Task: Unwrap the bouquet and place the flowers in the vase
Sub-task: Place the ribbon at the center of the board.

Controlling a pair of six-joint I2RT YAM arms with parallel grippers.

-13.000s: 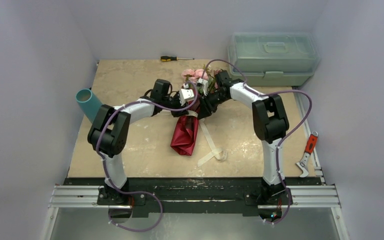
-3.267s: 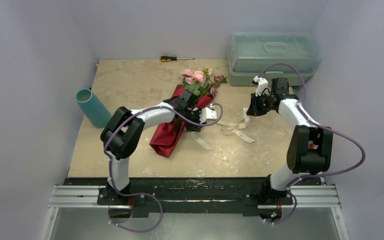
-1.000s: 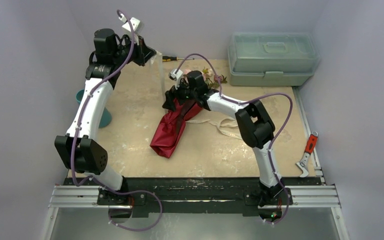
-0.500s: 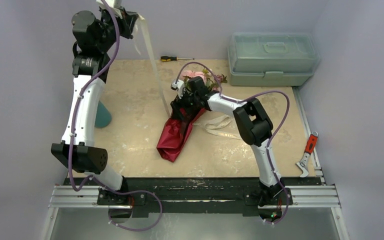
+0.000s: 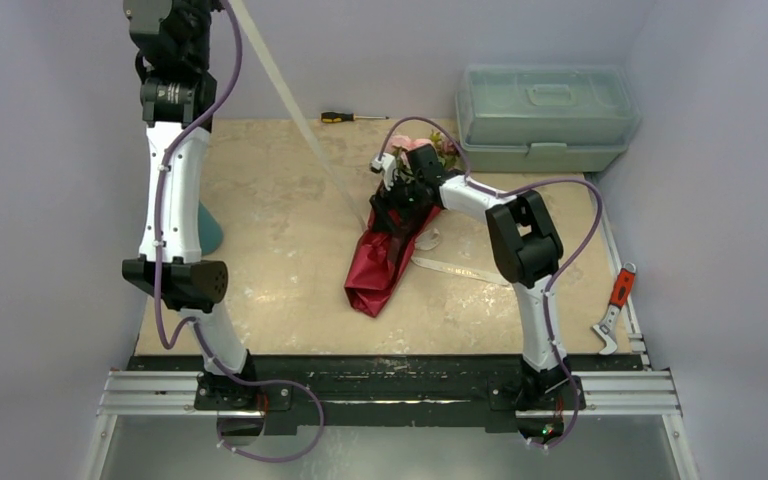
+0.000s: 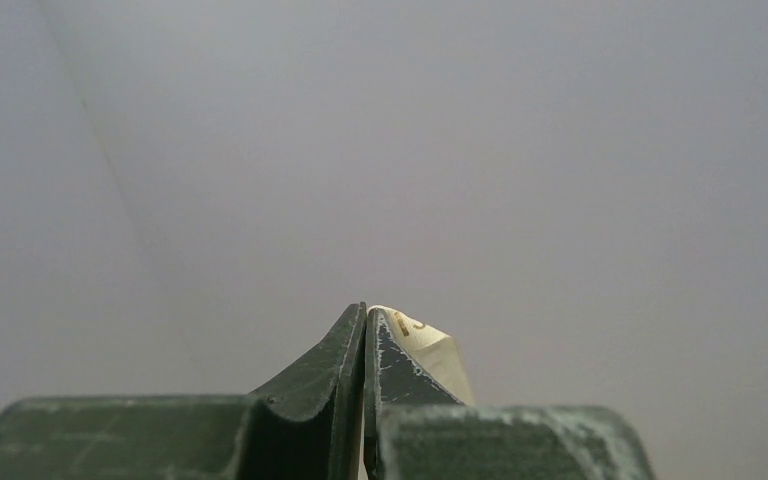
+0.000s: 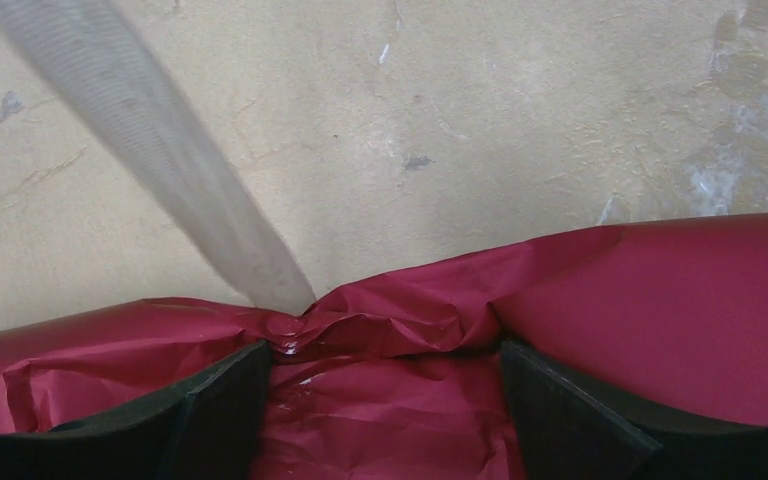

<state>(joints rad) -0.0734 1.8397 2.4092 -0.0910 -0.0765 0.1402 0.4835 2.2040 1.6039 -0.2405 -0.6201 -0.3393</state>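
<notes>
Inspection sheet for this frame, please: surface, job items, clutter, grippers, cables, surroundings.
Surface: beige table, scuffed, whitish smears.
Job's things: bouquet lying wrapped, flowers at far end; ribbon taut up from it; vase half hidden behind left arm.
Clutter: screwdriver, toolbox, red-handled tool.
Grippers: left gripper shut on ribbon, raised high; right gripper open astride the wrap.
Cables: purple cables looped along both arms.
Surroundings: pale walls; black beam and metal rails along the near edge.

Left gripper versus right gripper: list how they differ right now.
The left gripper is shut on the cream ribbon; the right gripper stands open astride the red wrapping paper. The left gripper is raised high above the table; the right gripper sits low, down at the paper. Both have dark fingers.
</notes>
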